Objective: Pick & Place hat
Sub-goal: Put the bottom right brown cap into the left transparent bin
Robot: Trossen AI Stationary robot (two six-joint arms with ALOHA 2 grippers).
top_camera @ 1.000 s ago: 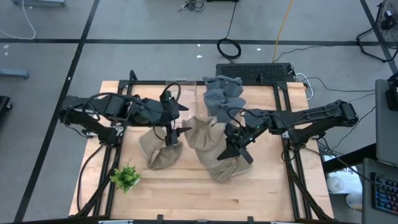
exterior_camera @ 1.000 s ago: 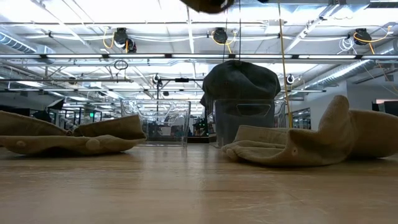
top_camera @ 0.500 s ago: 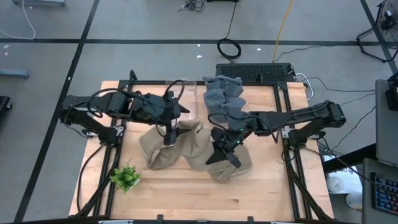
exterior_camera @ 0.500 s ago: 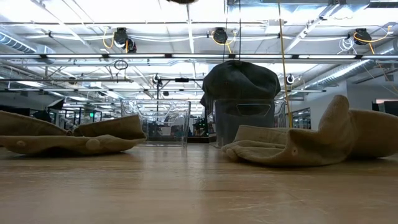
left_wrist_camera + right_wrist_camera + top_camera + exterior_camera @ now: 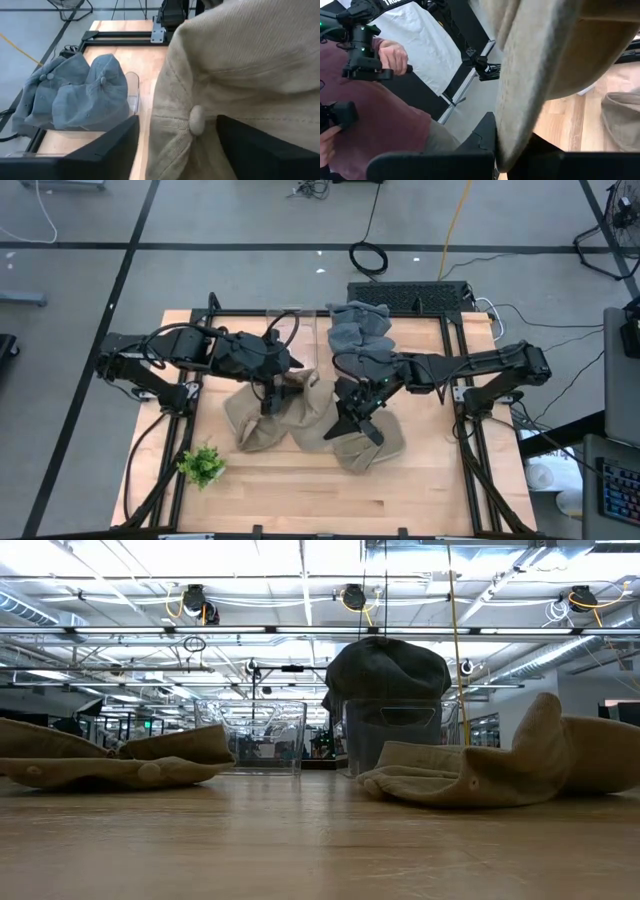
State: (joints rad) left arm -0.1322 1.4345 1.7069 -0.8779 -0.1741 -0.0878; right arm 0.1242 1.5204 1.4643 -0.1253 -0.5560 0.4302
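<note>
A tan hat [image 5: 308, 395] hangs in the air over the table's middle, between both grippers. My right gripper [image 5: 345, 423] is shut on it. My left gripper [image 5: 275, 392] stands open, one finger [image 5: 107, 150] on each side of the hat's crown, near its top button [image 5: 196, 120]. Two more tan hats lie on the table, one at the left [image 5: 255, 428] and one at the right [image 5: 372, 448]. Grey hats [image 5: 358, 332] are stacked in a clear bin [image 5: 390, 735] at the far edge. My right gripper pinches the tan hat's edge [image 5: 512, 142] between its two fingers, coming nearly level from the table's right. The hat is lifted clear of the table and reaches from the fingers toward the left gripper. Whether my left gripper's fingers touch the hat's crown [image 5: 172, 100] I cannot tell.
A second clear bin [image 5: 265, 735] stands beside the grey hats' bin. A small green plant [image 5: 202, 465] sits near the table's front left. Black frame rails [image 5: 185, 395] run along both table sides. A person [image 5: 375, 115] holding control handles stands at the table's front.
My right gripper has carried the tan hat toward the table's left and a little up, bringing the crown between my left gripper's fingers. The hat has stayed clear of the table. My left gripper has tipped slightly and kept its place.
</note>
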